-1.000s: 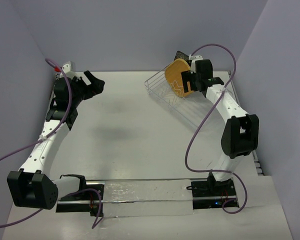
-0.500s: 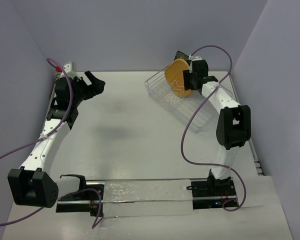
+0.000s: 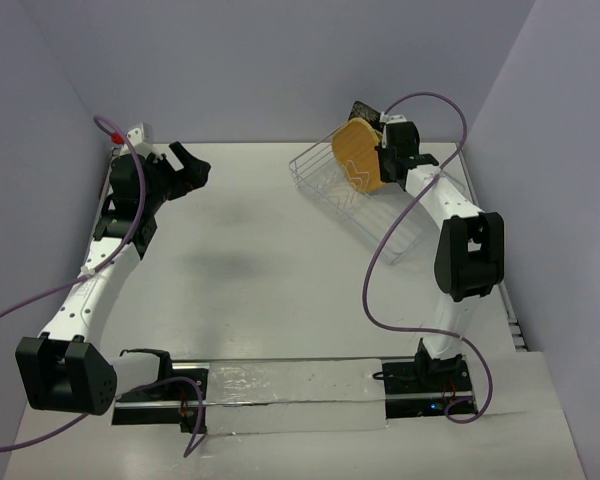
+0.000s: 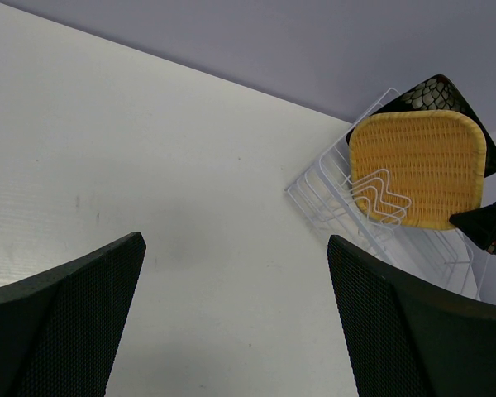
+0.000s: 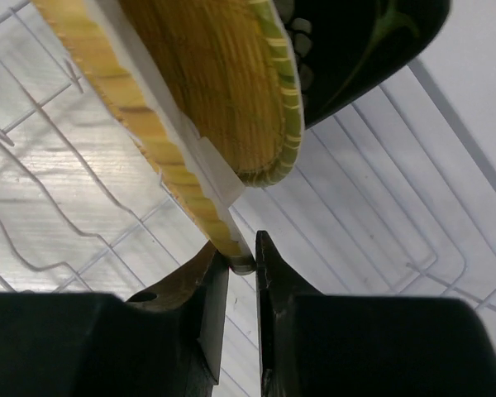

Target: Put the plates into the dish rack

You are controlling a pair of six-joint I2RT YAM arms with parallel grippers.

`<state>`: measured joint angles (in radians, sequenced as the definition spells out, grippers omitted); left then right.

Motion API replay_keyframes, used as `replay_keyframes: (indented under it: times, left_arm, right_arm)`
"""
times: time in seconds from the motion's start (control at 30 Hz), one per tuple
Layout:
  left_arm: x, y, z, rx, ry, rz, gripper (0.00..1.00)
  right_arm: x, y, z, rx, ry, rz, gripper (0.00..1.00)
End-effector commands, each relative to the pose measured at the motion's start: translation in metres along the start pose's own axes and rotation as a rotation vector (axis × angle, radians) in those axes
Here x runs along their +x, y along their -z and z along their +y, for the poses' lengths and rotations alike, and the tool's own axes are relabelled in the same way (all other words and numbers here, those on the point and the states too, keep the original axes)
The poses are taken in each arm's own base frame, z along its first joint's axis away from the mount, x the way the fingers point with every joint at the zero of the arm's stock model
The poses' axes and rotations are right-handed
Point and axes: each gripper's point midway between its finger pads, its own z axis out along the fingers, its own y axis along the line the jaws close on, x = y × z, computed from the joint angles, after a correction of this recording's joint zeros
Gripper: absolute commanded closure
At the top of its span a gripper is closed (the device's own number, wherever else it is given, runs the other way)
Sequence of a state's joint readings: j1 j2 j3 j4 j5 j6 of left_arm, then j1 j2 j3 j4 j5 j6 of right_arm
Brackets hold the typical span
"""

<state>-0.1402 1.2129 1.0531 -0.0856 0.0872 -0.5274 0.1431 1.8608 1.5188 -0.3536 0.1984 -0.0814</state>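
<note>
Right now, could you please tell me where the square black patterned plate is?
In the top view, the square black patterned plate stands at the far right, at the far end of the white wire dish rack, just behind the yellow woven plate.

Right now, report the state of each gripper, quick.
Left gripper: open, holding nothing.
Right gripper: closed on the rim of the front plate standing in the dish rack.
</note>
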Motion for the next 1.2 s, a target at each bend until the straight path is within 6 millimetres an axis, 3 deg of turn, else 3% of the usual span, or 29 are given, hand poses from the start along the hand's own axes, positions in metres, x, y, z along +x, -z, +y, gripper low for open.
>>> replay_keyframes:
  times: [0.0,0.2,0.43,0.63,0.83,0.9,0.97,1.17]
  left_arm:
    - [-0.017,0.001,-0.006,0.026,-0.015,-0.052,0.01]
    - [-0.019,0.002,-0.008,0.035,-0.016,-0.057,0.01]
    - [-0.015,-0.001,-0.008,0.040,-0.010,-0.045,0.01]
    - [-0.015,-0.001,-0.009,0.044,-0.010,-0.044,0.01]
    - [-0.015,-0.001,-0.010,0.048,-0.007,-0.037,0.01]
    - [-0.014,-0.001,-0.010,0.051,-0.006,-0.034,0.01]
    - [-0.013,-0.001,-0.011,0.059,-0.005,-0.033,0.01]
    - [-0.011,-0.003,-0.012,0.066,-0.001,-0.027,0.01]
  right_arm:
    - [-0.063,0.031,-0.015,0.032,0.012,-0.174,0.99]
    - [-0.090,0.054,-0.017,0.000,0.094,-0.205,1.00]
    - [-0.098,0.076,-0.005,-0.102,0.136,-0.178,1.00]
    - [-0.079,0.068,0.001,-0.131,0.179,-0.126,1.00]
    - [-0.087,0.063,0.005,-0.176,0.308,-0.093,1.00]
    - [-0.076,0.060,0.012,-0.233,0.357,-0.037,1.00]
    - [-0.079,0.066,0.017,-0.276,0.392,-0.032,1.00]
    - [-0.068,0.048,0.023,-0.285,0.372,0.014,1.00]
